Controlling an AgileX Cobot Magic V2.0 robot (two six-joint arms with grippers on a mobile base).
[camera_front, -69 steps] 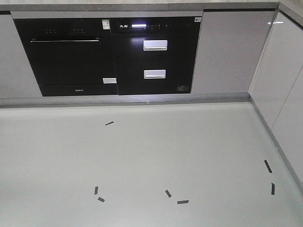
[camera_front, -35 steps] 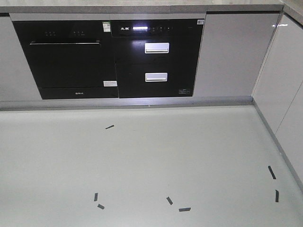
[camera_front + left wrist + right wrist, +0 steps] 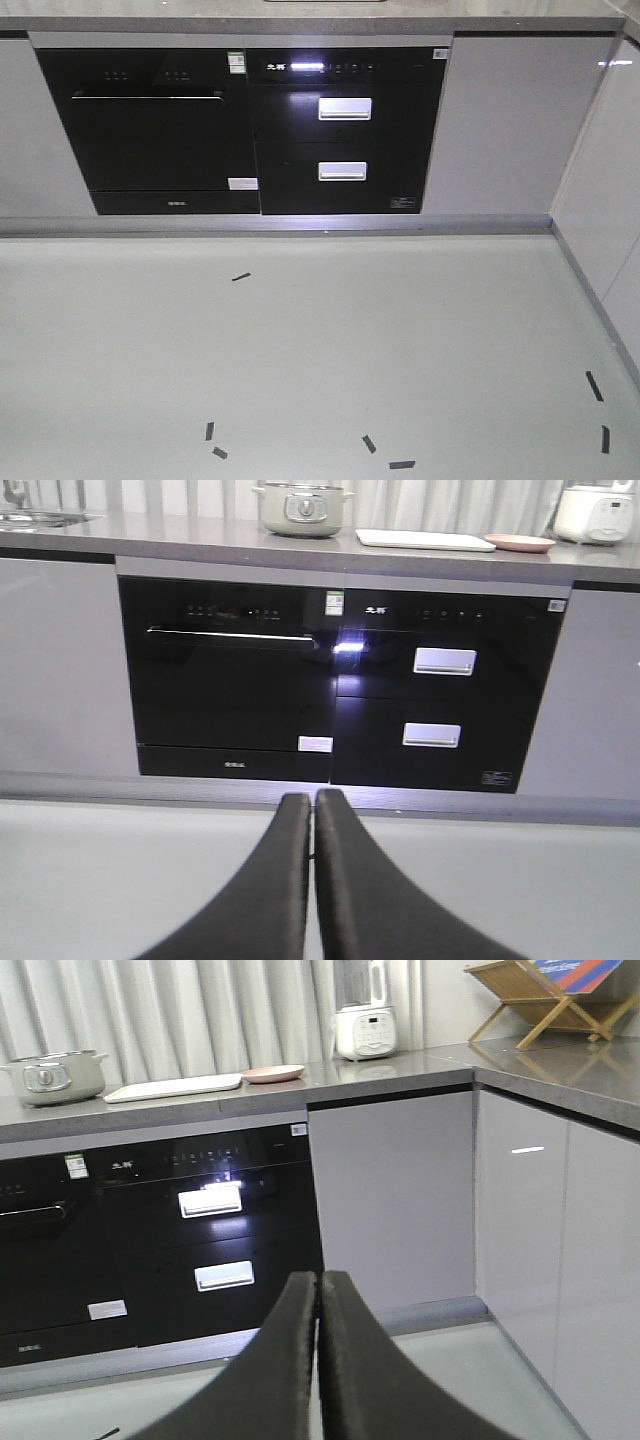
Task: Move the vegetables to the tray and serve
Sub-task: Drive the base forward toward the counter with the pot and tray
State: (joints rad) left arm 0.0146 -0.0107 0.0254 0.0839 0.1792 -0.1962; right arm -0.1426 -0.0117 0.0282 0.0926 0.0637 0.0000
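The cream rectangular tray lies flat on the grey countertop, between a lidded pot and a pink plate; it also shows as the tray in the right wrist view. No vegetables show in any view. My left gripper is shut and empty, held high over the floor, well short of the cabinets. My right gripper is likewise shut with nothing in it. Neither gripper appears in the front view.
A lidded pot and a pink plate flank the tray. A white blender and a wooden rack stand further right. Black built-in appliances fill the cabinet front. The grey floor carries black tape marks. Cabinets close the right side.
In the front view the cabinets and floor marks have shifted down and to the right, so my base has moved; more of the countertop edge shows at the top.
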